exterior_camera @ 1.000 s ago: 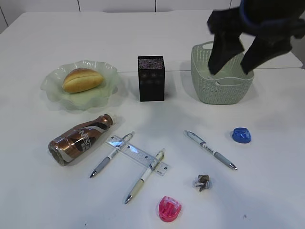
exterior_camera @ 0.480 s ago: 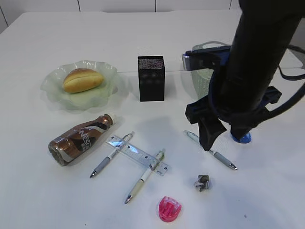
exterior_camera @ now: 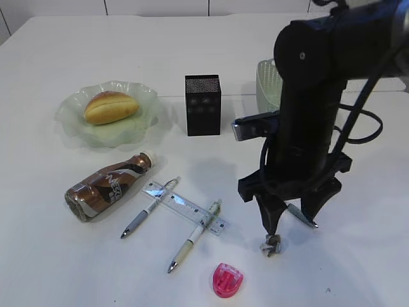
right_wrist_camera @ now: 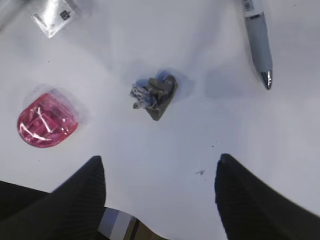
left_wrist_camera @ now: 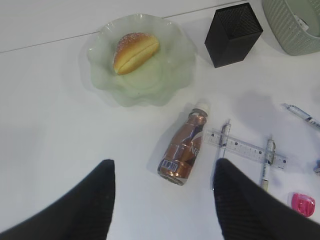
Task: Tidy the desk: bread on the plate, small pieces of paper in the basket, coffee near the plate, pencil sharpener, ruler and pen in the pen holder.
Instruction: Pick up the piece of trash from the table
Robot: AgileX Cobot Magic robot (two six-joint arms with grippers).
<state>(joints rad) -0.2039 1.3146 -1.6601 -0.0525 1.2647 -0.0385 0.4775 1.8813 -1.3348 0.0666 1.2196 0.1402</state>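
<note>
My right gripper (exterior_camera: 291, 220) (right_wrist_camera: 159, 157) hangs open and empty just over the table, with a crumpled piece of paper (exterior_camera: 271, 244) (right_wrist_camera: 154, 94) a little ahead of its fingertips. A pink pencil sharpener (exterior_camera: 227, 280) (right_wrist_camera: 46, 120) lies to the left of it. The bread (exterior_camera: 110, 106) sits on the green plate (exterior_camera: 77, 125). The coffee bottle (exterior_camera: 108, 185) (left_wrist_camera: 182, 147) lies on its side. The clear ruler (exterior_camera: 184, 208) rests across two pens (exterior_camera: 150, 206). A third pen (right_wrist_camera: 259, 45) lies by the right gripper. My left gripper (left_wrist_camera: 163, 162) is open, high above the bottle.
The black pen holder (exterior_camera: 202, 105) (left_wrist_camera: 233, 34) stands at the middle back. The green basket (exterior_camera: 268, 80) (left_wrist_camera: 295, 25) is at the back right, mostly hidden behind the right arm in the exterior view.
The right arm has swung from above the basket forward and down to the table front, and now hovers open at the crumpled paper. Nothing on the table has moved.
</note>
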